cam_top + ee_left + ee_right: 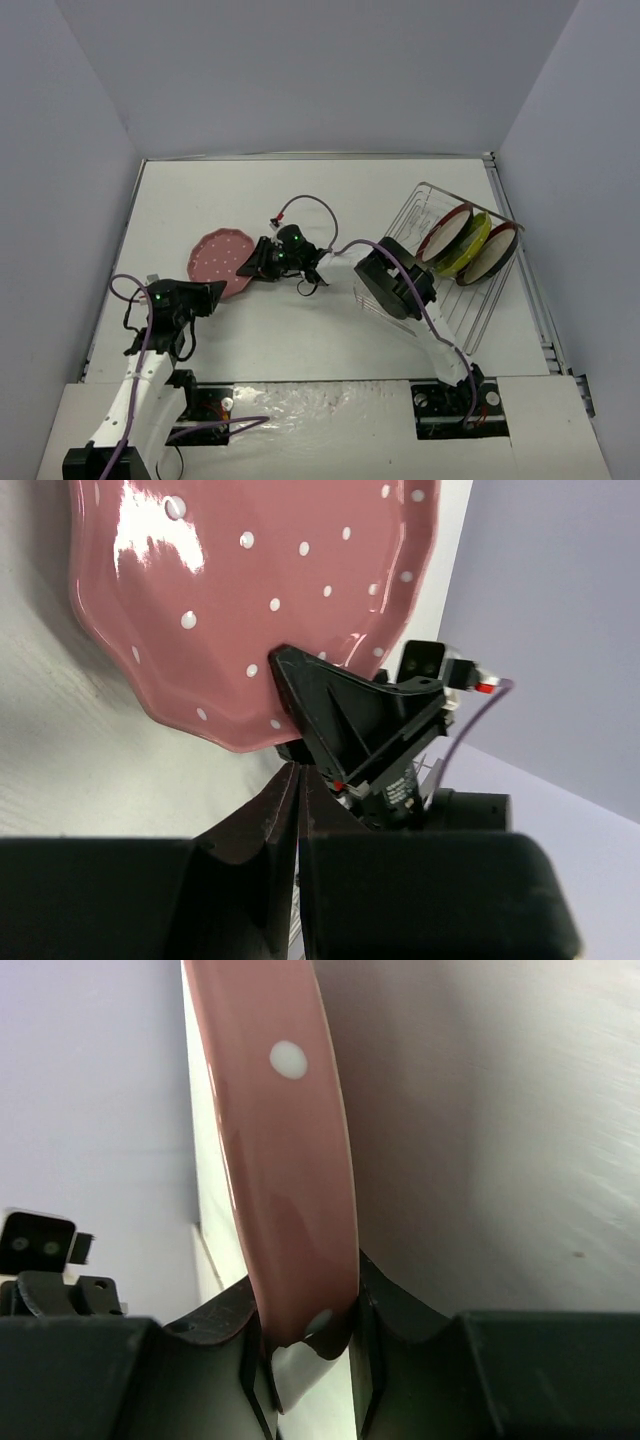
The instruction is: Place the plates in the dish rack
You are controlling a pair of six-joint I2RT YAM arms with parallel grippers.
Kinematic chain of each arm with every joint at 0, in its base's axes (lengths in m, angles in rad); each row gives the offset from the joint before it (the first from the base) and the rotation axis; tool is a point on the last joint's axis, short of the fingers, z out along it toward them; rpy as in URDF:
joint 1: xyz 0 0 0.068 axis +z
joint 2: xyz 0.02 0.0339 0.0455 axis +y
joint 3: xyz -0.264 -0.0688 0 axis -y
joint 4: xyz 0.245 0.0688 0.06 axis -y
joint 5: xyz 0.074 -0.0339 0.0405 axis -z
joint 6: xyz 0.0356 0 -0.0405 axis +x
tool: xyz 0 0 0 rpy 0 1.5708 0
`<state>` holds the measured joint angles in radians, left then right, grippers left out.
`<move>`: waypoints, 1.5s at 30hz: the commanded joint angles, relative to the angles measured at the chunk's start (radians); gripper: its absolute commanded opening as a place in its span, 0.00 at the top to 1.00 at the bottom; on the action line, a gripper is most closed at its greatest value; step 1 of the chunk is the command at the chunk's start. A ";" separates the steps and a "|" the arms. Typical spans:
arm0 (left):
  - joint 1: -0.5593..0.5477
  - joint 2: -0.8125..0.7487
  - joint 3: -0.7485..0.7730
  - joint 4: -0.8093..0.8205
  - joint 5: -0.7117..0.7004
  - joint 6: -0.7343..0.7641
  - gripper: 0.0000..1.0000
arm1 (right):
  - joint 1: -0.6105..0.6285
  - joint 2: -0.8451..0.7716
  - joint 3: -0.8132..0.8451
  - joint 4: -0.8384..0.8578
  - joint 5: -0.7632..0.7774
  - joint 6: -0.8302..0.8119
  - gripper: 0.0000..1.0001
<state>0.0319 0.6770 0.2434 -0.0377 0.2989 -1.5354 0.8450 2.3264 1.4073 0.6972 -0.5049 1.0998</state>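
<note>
Right wrist view: right hand (308, 1345) clenched on the pink plate (285, 1160), rim between its fingers.

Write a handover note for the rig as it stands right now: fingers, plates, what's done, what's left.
Left gripper: fingers shut, holding nothing, next to the near edge of the pink plate.
Right gripper: fingers shut on the pink plate's rim, left of table centre. Can't tell whether the plate is lifted.
Done: two red-rimmed plates stand on edge in the dish rack at far right, with the yellow-green plate between them.
To do: carry the pink plate across to the rack and slot it in.
</note>
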 commanded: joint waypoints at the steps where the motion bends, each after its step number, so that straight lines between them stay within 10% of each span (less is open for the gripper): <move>1: 0.008 -0.015 0.096 -0.021 0.006 0.054 1.00 | 0.016 -0.143 0.081 -0.160 0.107 -0.204 1.00; 28: 0.076 0.065 0.419 -0.271 0.051 0.442 1.00 | -0.011 -0.420 0.314 -0.563 0.356 -0.426 1.00; 45: 0.079 0.240 0.444 -0.214 -0.028 0.493 1.00 | -0.106 -0.679 0.355 -0.885 0.776 -0.449 1.00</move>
<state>0.1008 0.8920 0.6397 -0.3167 0.3052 -1.0735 0.7906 1.8699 1.7442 -0.2411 0.0743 0.6253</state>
